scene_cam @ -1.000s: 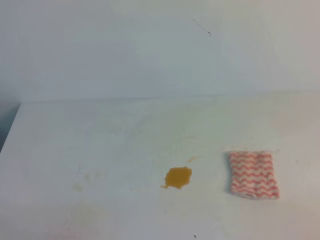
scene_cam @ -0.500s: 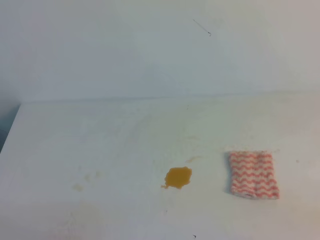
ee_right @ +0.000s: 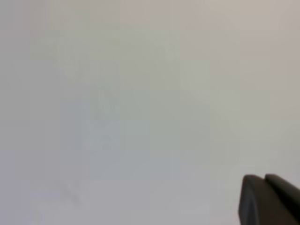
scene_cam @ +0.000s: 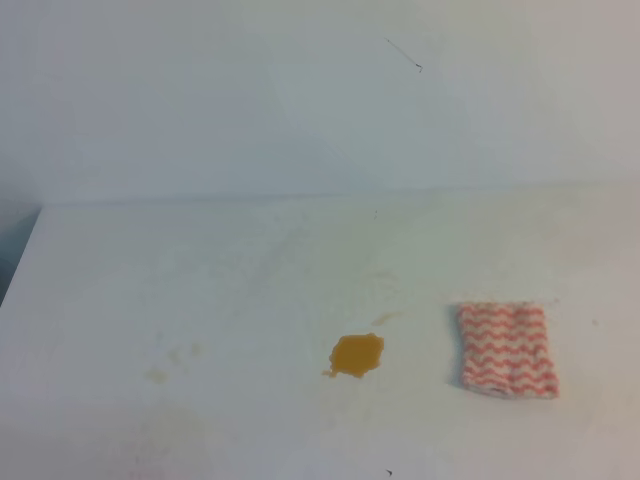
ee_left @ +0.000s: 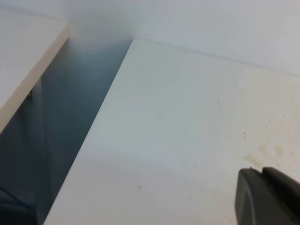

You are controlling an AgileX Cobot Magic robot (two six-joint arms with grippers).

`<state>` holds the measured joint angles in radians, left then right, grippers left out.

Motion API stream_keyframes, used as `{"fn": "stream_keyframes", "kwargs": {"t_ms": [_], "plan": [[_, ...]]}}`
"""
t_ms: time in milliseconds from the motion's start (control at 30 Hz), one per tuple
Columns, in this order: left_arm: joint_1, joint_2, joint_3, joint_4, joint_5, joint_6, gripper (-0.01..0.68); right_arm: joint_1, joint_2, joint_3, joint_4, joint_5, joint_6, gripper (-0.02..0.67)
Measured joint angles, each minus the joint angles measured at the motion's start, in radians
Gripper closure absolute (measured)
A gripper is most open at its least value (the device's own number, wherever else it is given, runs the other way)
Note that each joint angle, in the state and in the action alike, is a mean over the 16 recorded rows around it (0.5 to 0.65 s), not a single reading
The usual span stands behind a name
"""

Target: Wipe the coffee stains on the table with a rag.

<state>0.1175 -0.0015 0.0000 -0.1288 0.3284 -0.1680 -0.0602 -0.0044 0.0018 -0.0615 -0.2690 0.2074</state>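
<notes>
Hands first: my right hand (ee_right: 269,199) shows only as a dark tip in the lower right corner of its wrist view, its two fingers pressed together with nothing between them. My left hand (ee_left: 267,197) sits the same way in its own wrist view, the dark fingers meeting at a thin seam, so I read it as closed and empty too. Neither hand appears in the high view, so both hang well back from the work.

Taking the rag (scene_cam: 507,349) as my landmark: it lies flat on the surface (scene_cam: 200,280), toward the right side and the near edge, a folded rectangle with its long axis running roughly away from me. The coffee stains (scene_cam: 355,355) amount to one amber puddle just to the left of the rag, apart from it with bare white between, at about the same depth. Faint yellowish smudges lie further left of the rag, beyond the puddle.

The rag sits on the right arm's side, so I judge the right hand nearer and the natural one to take it. It would need to open, come down on the rag, and then drag it leftward across the puddle. Nothing has been wiped yet.

There are no containers anywhere here.
</notes>
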Motion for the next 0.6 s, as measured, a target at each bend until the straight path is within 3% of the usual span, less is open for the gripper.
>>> {"fn": "stream_keyframes", "kwargs": {"t_ms": [300,433,600], "plan": [[0.000,0.002,0.000,0.000,0.000,0.000,0.674,0.000,0.002,-0.074,0.051,-0.217,-0.031,0.653],[0.000,0.002,0.000,0.000,0.000,0.000,0.674,0.000,0.023,-0.164,0.060,-0.176,-0.074,0.653],[0.000,-0.002,0.000,0.000,0.000,0.000,0.674,0.000,0.102,-0.328,0.069,0.005,-0.125,0.653]]}}
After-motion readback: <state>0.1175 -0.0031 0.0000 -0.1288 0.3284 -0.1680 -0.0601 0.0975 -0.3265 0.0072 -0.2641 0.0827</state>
